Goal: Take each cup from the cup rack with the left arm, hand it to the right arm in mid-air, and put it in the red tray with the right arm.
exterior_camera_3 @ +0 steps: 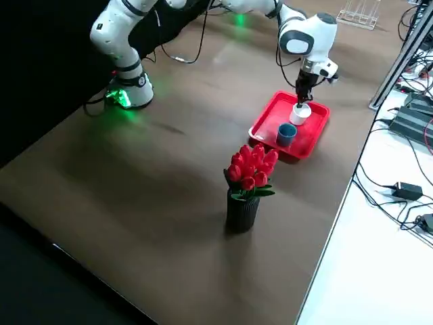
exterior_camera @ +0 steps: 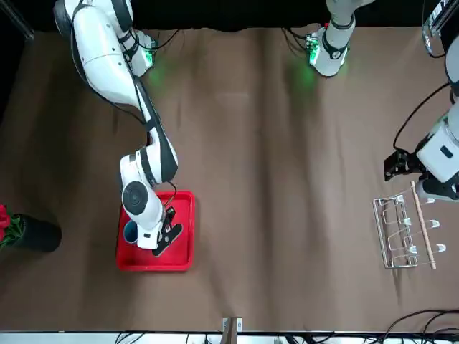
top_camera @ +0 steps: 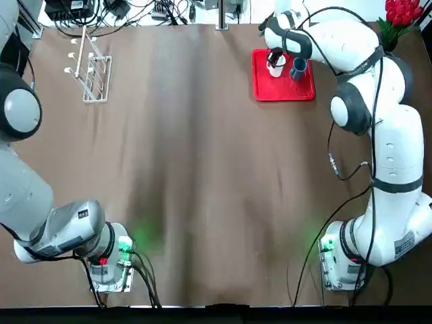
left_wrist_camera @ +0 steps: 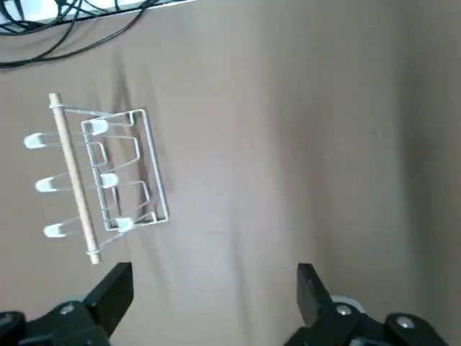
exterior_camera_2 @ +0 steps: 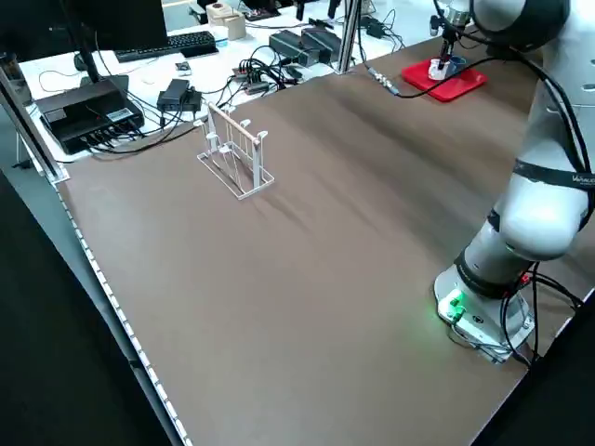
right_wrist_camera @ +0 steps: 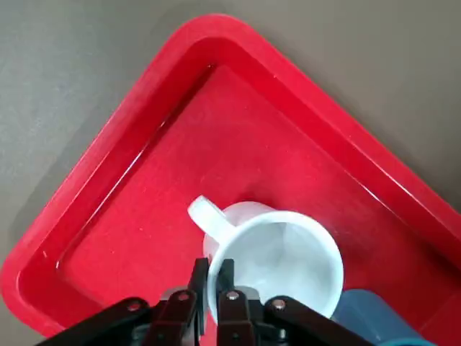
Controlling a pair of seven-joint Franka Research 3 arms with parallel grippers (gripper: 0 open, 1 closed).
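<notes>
White mug [right_wrist_camera: 288, 259] in the red tray [right_wrist_camera: 166, 238], handle out to one side, blue mug [exterior_camera_3: 286, 134] just beside it in the same tray. Right gripper [right_wrist_camera: 210, 277] over the tray, fingers clamped on the white mug's wall. Black vase with red flowers [exterior_camera_3: 241, 211] near the tray. Cup rack [left_wrist_camera: 119, 173] well apart, on the robot's left side of the table [top_camera: 182, 169], pegs bare. Left gripper [left_wrist_camera: 216, 288] near the rack, fingers wide apart.

White mug [right_wrist_camera: 284, 259] and blue mug [exterior_camera_3: 286, 134], bright red tray [right_wrist_camera: 173, 231], brown tabletop [top_camera: 196, 169], red flowers [exterior_camera_3: 252, 168], black ribbed vase [exterior_camera_3: 241, 213], white wire rack [left_wrist_camera: 122, 173]
</notes>
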